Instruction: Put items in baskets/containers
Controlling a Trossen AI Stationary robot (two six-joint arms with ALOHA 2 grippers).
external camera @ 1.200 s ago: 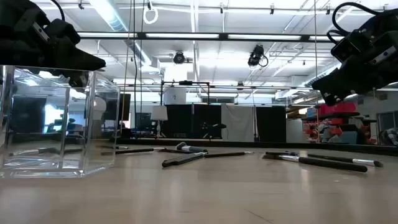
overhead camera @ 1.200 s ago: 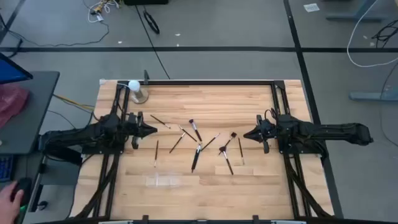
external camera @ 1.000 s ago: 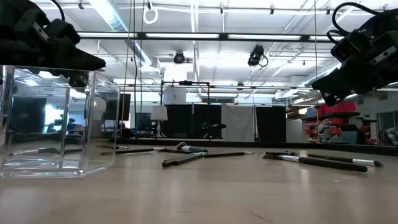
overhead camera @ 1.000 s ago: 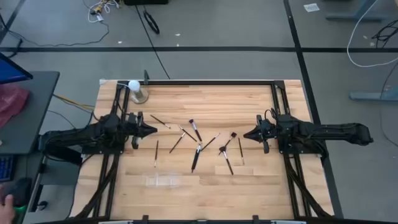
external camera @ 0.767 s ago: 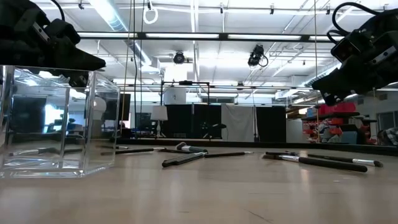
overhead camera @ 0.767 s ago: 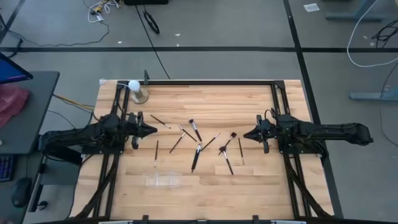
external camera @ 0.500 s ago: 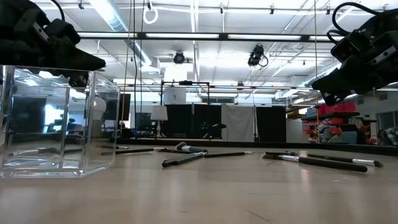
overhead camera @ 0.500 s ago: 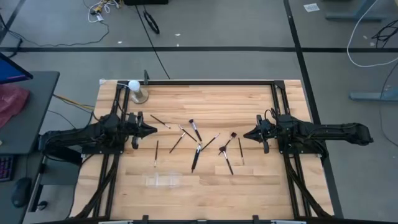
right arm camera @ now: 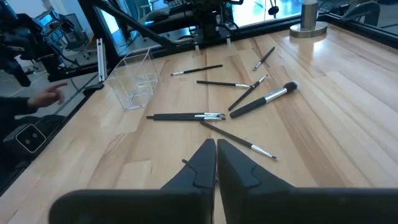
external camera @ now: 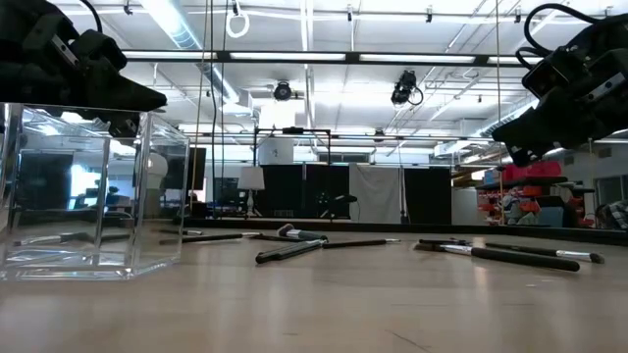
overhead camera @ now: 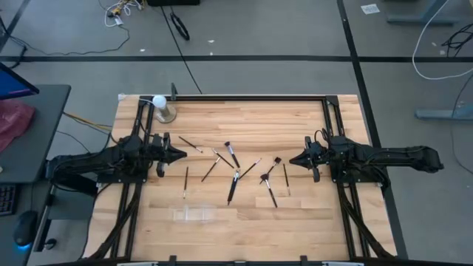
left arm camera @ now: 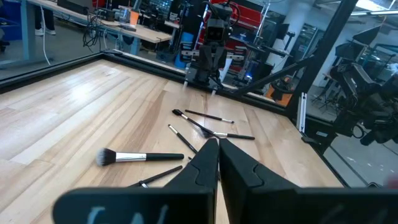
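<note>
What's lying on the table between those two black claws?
In the high view, thin dark-handled makeup brushes lie scattered on the wooden table between the shut left claw and shut right claw.

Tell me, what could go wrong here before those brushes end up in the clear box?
Three risks, I think. The brushes are thin and lie flat, some crossing, so a gripper might lift two or slip off. The organizer is nearly see-through and looks light, so a bump could push it or a drop could miss it. The left gripper and right gripper, both shut, face each other across the pile and might collide if they reach in together.
</note>
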